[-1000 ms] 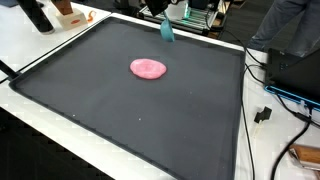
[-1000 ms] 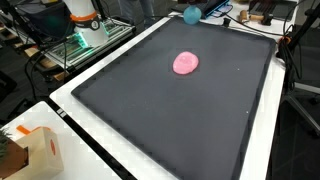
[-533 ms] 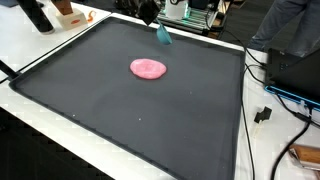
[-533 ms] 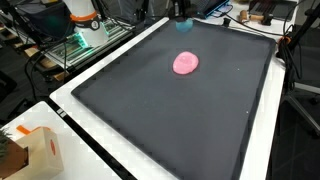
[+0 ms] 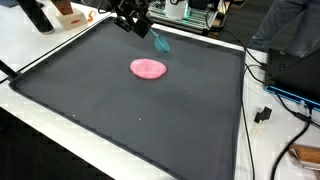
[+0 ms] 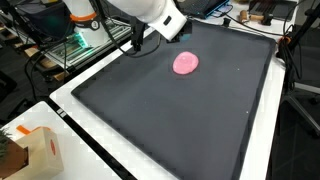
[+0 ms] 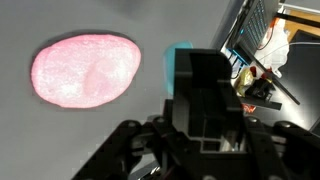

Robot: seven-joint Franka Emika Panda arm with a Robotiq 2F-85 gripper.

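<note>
Count: pink blob [image 5: 148,68] x1, mid-mat. Teal piece [image 5: 160,42] x1, far side, at gripper tip. Small objs total: 2 (1 pink, 1 teal). Gripper [image 5: 147,30] x1, on 1 white arm [image 6: 152,14]. Black mat [image 5: 150,125] x1. Cardboard box [image 6: 40,150] x1, near left corner in an exterior view. Cables [image 5: 262,75] right of mat: several, exact no. unclear.

Teal piece [image 5: 160,41] hangs tilted over the far side of the black mat [image 5: 120,115]; flat pink blob [image 5: 148,68] lies mid-mat.
</note>
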